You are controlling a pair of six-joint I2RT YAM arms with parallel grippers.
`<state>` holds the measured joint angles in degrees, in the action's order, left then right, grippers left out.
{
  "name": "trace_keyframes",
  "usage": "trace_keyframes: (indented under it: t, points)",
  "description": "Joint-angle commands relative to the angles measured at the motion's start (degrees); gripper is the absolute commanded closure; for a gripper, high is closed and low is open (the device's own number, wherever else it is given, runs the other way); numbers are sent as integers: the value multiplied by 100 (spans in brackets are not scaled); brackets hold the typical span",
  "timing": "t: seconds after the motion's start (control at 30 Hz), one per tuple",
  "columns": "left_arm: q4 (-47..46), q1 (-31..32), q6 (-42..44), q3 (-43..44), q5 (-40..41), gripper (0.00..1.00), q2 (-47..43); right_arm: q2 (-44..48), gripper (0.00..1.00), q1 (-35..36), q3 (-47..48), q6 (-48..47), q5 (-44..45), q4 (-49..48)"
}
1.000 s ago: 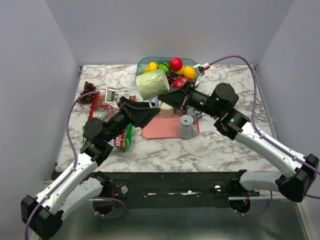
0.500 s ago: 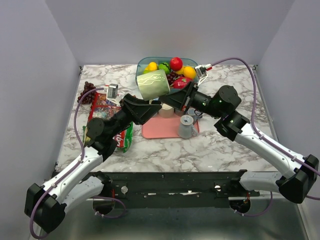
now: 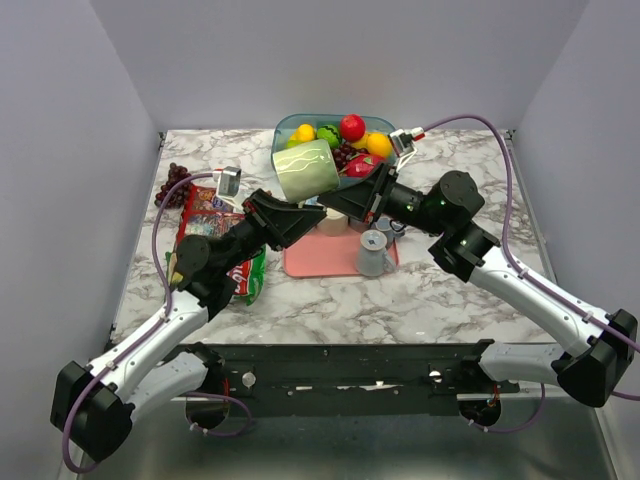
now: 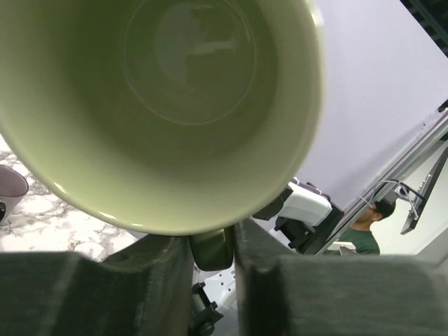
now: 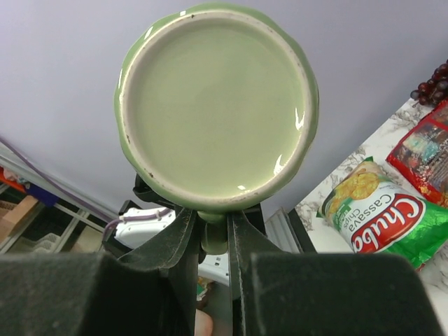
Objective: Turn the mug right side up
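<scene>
Above the table (image 3: 440, 295), left gripper (image 4: 212, 241) and right gripper (image 5: 213, 227) clamp the mug (image 3: 305, 168) handle.

1. Marble table (image 3: 470, 300).
2. Far middle: a blue bowl (image 3: 285, 127) of fruit.
3. Far left: dark grapes (image 3: 176, 180).
4. Left: a red snack bag (image 3: 205, 212), with a green chips bag (image 3: 250, 277) nearer.
5. Middle: a pink tray (image 3: 320, 262).

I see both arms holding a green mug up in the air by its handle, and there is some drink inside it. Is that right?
Not quite. The mug is empty: the left wrist view looks straight into it and shows only bare green glaze. The rest is right: the left pincer and the right pincer hold it in the air by its handle.
</scene>
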<state>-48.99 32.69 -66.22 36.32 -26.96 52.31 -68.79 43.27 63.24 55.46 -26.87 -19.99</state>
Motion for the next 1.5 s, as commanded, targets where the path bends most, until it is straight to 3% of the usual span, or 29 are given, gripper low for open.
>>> trace_keyframes:
  t: [0.0,0.03,0.1,0.23,0.57,0.6,0.7,0.73,0.9,0.97,1.0,1.03,1.13,1.33,1.47]
  points:
    - [-172,-25,47,192,-73,76,68,103,99,-11,-22,-53,-292,-392]
    - [-172,-26,47,192,-29,83,77,103,99,-11,-31,-53,-292,-366]
    - [-181,-25,47,157,59,86,68,121,99,-11,-49,-97,-283,-304]
    - [-207,-25,82,104,261,69,16,173,99,-20,-119,-123,-239,-260]
    - [-207,-25,100,-37,789,66,-134,191,99,-20,-233,-115,-222,-269]
    - [-207,-17,91,-37,798,67,-116,191,99,-20,-242,-106,-222,-260]
    - [-216,-17,100,-46,815,87,-90,200,99,-20,-295,-106,-204,-269]
    - [-225,-17,100,-63,824,100,-81,208,99,-20,-304,-106,-196,-251]
    - [-59,-26,214,-46,868,100,-90,244,99,-20,-339,-246,24,20]
    - [256,-25,380,51,868,100,-107,296,87,-29,-330,-395,268,214]
    - [407,-17,460,95,877,100,-99,323,78,-20,-321,-448,383,467]
    - [565,-25,556,208,885,100,-99,366,58,-29,-330,-562,515,600]
    - [1268,-26,952,463,982,100,-107,568,35,-20,-357,-842,1025,1101]
    - [2805,18,1847,1139,1360,100,103,1086,20,-29,-111,-1353,2430,2885]
    - [3693,298,2401,1685,1544,100,620,1579,16,-38,-67,-1626,3467,3729]
